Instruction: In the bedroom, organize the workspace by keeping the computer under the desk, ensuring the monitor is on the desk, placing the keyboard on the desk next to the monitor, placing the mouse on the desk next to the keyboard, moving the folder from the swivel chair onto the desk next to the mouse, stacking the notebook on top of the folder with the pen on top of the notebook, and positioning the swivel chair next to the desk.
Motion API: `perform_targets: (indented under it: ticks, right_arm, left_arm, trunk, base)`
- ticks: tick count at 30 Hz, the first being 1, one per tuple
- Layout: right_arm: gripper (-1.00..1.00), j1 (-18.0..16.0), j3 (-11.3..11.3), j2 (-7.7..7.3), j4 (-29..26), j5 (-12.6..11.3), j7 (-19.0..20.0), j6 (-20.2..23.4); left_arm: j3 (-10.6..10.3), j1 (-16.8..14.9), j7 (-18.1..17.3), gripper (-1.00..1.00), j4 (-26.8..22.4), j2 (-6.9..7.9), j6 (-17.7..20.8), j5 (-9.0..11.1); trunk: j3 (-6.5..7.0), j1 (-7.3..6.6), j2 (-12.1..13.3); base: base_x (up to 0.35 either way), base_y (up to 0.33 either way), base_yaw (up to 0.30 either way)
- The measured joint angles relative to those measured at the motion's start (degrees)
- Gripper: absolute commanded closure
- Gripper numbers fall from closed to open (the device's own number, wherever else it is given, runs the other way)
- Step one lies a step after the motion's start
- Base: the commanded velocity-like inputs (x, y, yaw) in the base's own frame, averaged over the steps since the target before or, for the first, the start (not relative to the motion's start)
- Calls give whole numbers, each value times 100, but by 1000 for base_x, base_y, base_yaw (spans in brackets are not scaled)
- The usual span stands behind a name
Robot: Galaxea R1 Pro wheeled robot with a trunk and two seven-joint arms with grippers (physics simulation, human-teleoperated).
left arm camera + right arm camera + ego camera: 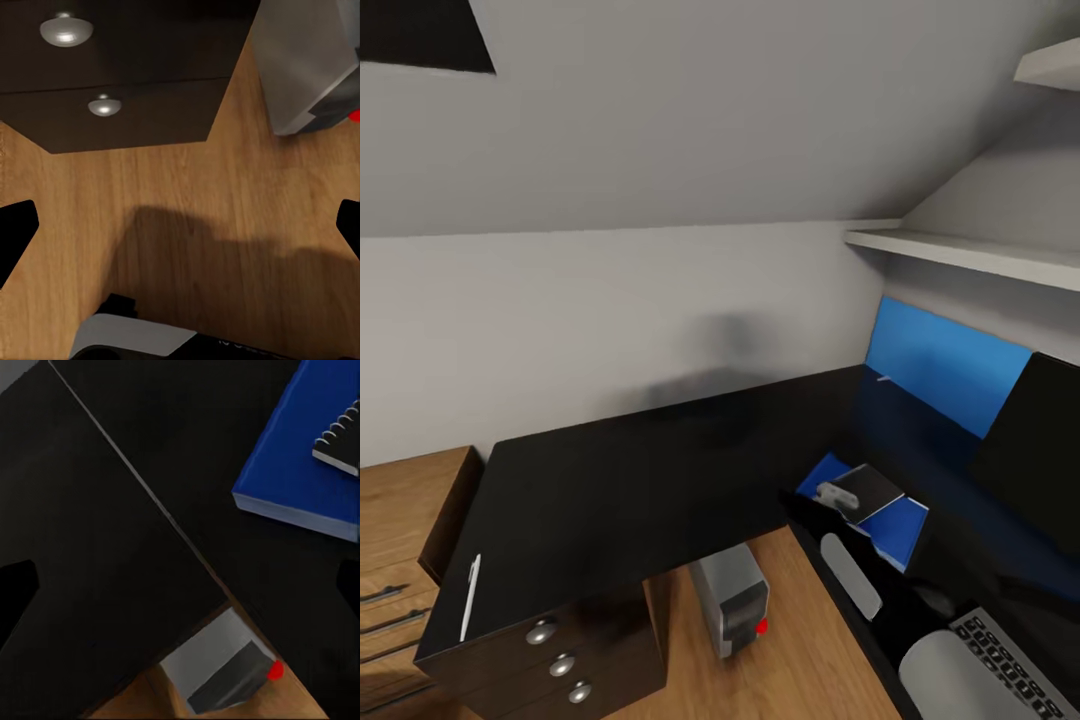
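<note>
While your right hand (180, 577) hangs over the black tabletop (630, 480) with its dark fingertips spread wide at the edges of the right wrist view and nothing between them, treat the pen as the likely next job. Your left hand (180, 217) is likewise wide open and empty, pointing down at the wooden floor (195, 195) between the drawer front with silver knobs (66, 30) and the computer (304, 64).

Just beyond the right hand lies the blue folder (300, 472), flat on the tabletop, with a dark spiral-bound notebook (341, 442) stacked on it. In the head view something small and pale shows in front of the notebook's near corner; it is part of the right hand. The computer (732, 598) stands on the floor under the tabletop's inner corner, red light facing you.

The pen (469, 596) lies well apart from all this, on the far left end of the tabletop near its front edge, above the drawers. Going for it, I would bring the left hand up from the floor, come down along the pen's length, and close across its thin body. It looks slight and may roll or slip toward the edge.

Behind the folder the monitor (1035, 460) stands, and the keyboard (1015, 660) shows at the lower right.
</note>
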Motion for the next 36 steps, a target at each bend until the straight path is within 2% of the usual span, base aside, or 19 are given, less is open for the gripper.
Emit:
perform_targets:
  ticks: [5, 7, 9, 11, 14, 15, 18, 24, 27, 32, 36]
  right_arm:
    - [-100, 13, 101, 76, -243, 83, -267, 276]
    - [-100, 13, 244, 140, -262, 109, -341, 583]
    - [-100, 8, 474, 307, -299, 141, -771, 1315]
    - [-100, 9, 548, 368, -403, 163, -1095, 1524]
    - [-100, 10, 604, 390, -613, 174, -1280, 1578]
    - [-100, 14, 668, 408, -732, 172, -1365, 1479]
    - [-100, 15, 778, 414, -792, 169, -1398, 1416]
    - [-100, 15, 1634, 425, -823, 368, -1526, 1356]
    - [-100, 16, 1803, 448, -822, 427, -1622, 1296]
    - [-100, 16, 1908, 548, -796, 533, -1689, 1201]
    - [-100, 16, 1930, 596, -773, 575, -1692, 1186]
  left_arm:
    - [5, 0, 4, -100, 0, 8, -5, -3]
    - [10, 0, 4, -100, 0, 11, -5, -1]
    - [69, 0, 5, -100, 0, 13, -5, 3]
    - [98, 0, 4, -100, 0, 11, -5, 4]
    - [112, 0, 4, -100, 0, 11, -5, 5]
    - [116, 0, 10, -100, 0, 6, -5, 11]
    - [129, 0, 26, -100, 5, 10, -6, 15]
    - [463, 0, 38, -100, 8, 18, -5, 263]
    - [608, 0, 39, -100, 9, 19, -5, 309]
    - [915, -1, 39, -100, 7, 19, -5, 347]
    - [1011, -1, 39, -100, 8, 19, -5, 367]
  trunk:
    - [90, -110, 201]
    - [126, -154, 281]
    - [162, -198, 361]
    - [198, -242, 442]
    - [234, -286, 523]
    - [234, -286, 524]
    - [232, -286, 524]
    - [200, -286, 524]
    - [182, -286, 524]
    - [151, -286, 524]
    - [126, -286, 524]
  base:
    - [0, 0, 0]
    - [0, 0, 0]
    - [0, 0, 0]
    - [0, 0, 0]
    - [0, 0, 0]
    - [0, 0, 0]
    - [0, 0, 56]
    - [0, 0, 181]
    - [0, 0, 207]
    - [0, 0, 214]
    - [0, 0, 215]
